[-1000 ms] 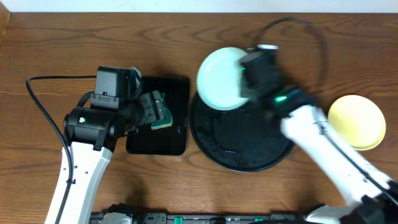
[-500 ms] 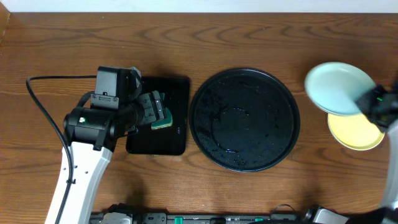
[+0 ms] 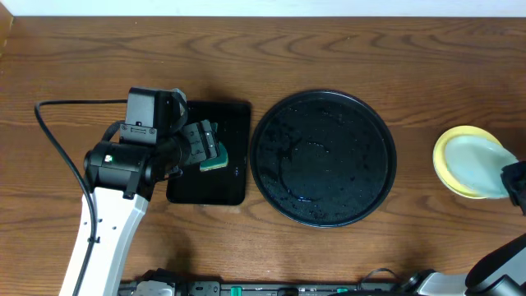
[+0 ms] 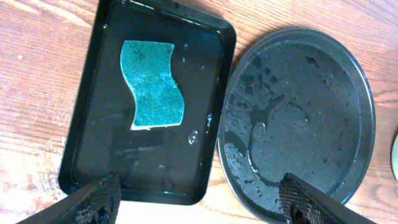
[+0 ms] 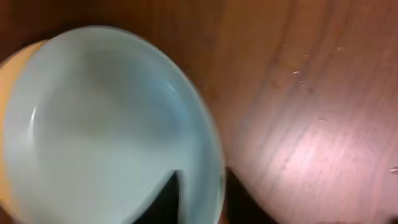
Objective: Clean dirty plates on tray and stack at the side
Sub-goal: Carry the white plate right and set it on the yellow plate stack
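Note:
The round black tray [image 3: 325, 156] is wet and holds no plate; it also shows in the left wrist view [image 4: 298, 118]. At the far right a pale mint plate [image 3: 477, 160] lies over the pale yellow plate [image 3: 445, 152]. My right gripper [image 3: 514, 179] is opening on the mint plate's rim [image 5: 106, 124], one finger inside and one outside [image 5: 202, 193]. The yellow plate's edge [image 5: 9, 81] peeks out at the left. I cannot tell if the two plates touch. My left gripper [image 4: 199, 186] is open and empty above the small tray.
A small black rectangular tray [image 3: 230, 185] lies left of the round tray, with a green sponge [image 4: 151, 84] in it. The left arm [image 3: 123, 164] stands over its left side. A black cable [image 3: 57, 140] loops from the left arm at the far left.
My right arm carried the mint plate from the round tray's far-left rim across to the right and down over the yellow plate. The left arm has not moved.

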You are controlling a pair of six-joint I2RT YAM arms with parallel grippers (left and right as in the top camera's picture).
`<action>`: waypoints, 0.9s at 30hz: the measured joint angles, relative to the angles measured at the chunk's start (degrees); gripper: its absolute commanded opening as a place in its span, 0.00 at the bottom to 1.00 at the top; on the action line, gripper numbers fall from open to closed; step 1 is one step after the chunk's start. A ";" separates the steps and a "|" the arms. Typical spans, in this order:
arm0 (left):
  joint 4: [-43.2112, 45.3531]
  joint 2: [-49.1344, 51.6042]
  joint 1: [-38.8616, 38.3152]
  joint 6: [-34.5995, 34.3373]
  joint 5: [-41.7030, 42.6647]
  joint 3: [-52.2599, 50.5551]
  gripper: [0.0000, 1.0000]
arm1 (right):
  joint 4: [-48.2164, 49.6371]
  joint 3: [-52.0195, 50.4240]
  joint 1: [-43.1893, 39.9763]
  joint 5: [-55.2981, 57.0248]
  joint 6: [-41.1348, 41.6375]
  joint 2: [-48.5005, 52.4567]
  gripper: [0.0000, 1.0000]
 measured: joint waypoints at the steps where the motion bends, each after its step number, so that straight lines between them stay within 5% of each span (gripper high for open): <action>1: 0.00 0.00 0.00 0.00 0.00 0.00 0.82 | 0.17 0.00 0.00 -1.07 -0.46 -0.11 0.41; 9: -0.02 0.00 0.02 0.00 0.00 0.00 0.82 | 0.72 -0.02 2.97 -18.25 -6.99 -7.43 0.61; 15: 0.00 0.00 0.00 0.00 -0.02 0.00 0.82 | -2.49 0.00 15.45 -28.02 -10.40 -22.97 0.74; 16: -0.02 0.00 0.00 0.00 0.00 0.00 0.82 | -2.84 0.00 18.08 -28.52 -10.73 -25.18 0.78; 17: 0.02 0.00 0.02 0.00 -0.02 0.00 0.82 | -3.15 0.00 21.29 -29.05 -11.13 -27.67 0.99; 22: 0.00 0.00 0.00 0.00 0.00 0.02 0.82 | -3.04 0.02 37.86 -31.28 -11.76 -38.60 0.99; 27: 0.00 0.00 0.00 0.00 0.00 0.02 0.82 | -3.43 0.02 45.27 -32.15 -11.54 -43.32 0.99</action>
